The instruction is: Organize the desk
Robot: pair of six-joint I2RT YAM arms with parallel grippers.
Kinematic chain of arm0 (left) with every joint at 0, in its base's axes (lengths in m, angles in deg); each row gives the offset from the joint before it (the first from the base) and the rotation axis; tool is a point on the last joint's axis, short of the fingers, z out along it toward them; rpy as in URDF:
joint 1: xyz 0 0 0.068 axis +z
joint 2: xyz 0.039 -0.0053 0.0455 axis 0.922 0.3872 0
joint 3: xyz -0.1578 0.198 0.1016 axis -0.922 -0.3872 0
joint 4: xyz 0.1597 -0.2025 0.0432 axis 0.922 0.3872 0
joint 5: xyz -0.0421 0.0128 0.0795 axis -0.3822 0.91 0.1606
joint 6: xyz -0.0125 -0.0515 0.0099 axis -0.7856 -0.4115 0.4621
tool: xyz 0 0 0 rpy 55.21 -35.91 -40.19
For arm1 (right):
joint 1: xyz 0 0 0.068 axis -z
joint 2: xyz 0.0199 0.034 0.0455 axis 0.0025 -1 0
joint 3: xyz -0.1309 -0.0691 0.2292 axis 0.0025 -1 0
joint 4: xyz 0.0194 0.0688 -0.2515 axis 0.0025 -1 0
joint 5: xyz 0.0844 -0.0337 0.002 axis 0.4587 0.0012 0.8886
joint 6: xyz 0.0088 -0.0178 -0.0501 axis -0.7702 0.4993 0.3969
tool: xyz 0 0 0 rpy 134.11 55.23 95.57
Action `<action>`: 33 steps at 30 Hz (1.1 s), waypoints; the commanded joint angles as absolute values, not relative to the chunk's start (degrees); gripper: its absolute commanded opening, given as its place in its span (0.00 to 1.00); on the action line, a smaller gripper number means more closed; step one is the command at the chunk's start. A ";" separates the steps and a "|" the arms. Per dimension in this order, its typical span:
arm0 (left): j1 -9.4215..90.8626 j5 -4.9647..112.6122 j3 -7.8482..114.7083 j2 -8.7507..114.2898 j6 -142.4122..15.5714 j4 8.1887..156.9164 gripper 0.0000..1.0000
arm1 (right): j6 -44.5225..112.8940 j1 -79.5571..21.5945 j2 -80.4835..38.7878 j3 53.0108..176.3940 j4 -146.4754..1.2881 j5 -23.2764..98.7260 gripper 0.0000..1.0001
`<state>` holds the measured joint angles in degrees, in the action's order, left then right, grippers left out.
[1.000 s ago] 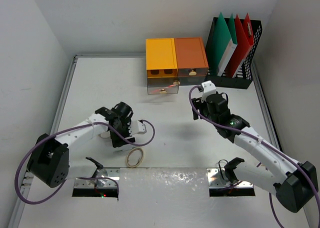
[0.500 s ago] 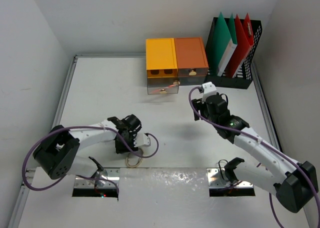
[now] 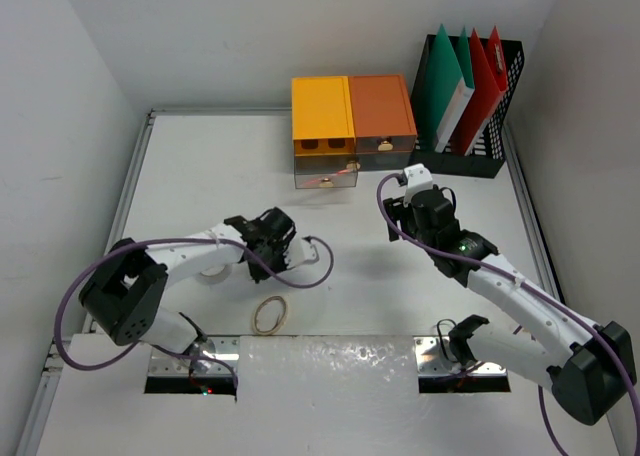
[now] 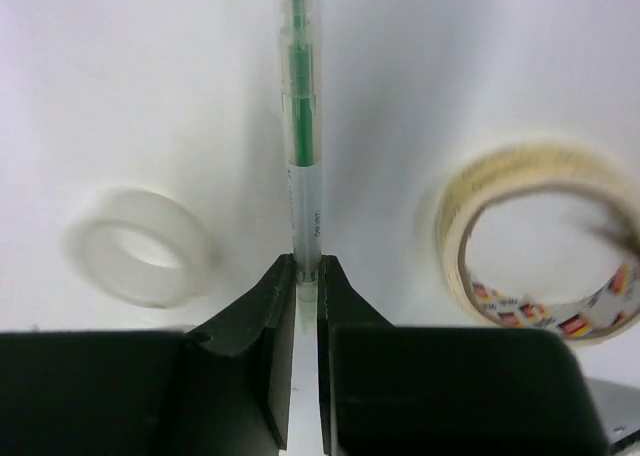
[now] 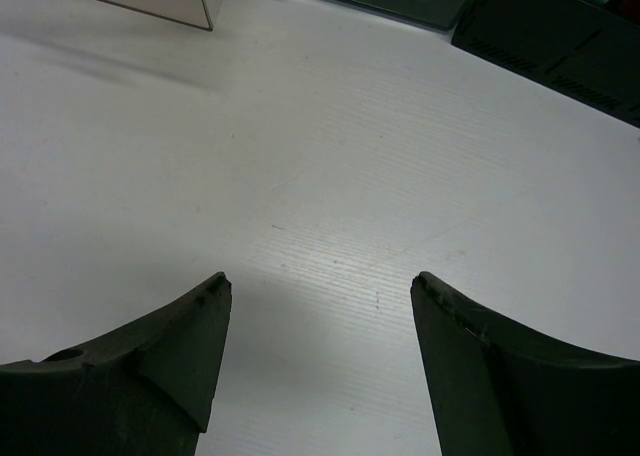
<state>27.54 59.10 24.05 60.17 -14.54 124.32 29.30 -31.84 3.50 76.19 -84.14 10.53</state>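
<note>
Left gripper [image 4: 307,274] pinches a clear green-ink pen [image 4: 300,146] mid-frame, right gripper [image 5: 320,286] hangs spread and empty; pick-up step, next probably lifting it toward the upper-centre drawer unit [image 3: 352,116].

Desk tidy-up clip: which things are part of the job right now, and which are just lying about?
In the job: pen, clamped in the left gripper; desk.
Lying about: clear tape roll, beige tape roll, drawer boxes, file rack with folders.

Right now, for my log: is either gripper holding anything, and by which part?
The left gripper pinches the green-ink pen at its near end; the right gripper holds nothing.
</note>
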 commanded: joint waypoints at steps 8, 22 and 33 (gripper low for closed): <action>27.41 61.27 50.92 53.03 -19.85 118.85 0.00 | 29.75 -31.67 4.51 76.77 -83.87 7.93 0.71; 29.77 69.04 75.82 78.60 -21.52 102.67 0.00 | 30.10 -31.67 7.50 76.77 -86.67 6.97 0.71; 31.27 75.88 73.38 84.77 -21.43 105.48 0.00 | 30.45 -31.76 9.79 76.51 -87.21 6.00 0.73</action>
<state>30.36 72.37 74.54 86.07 -21.69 106.79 29.97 -31.84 9.12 76.19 -87.88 7.14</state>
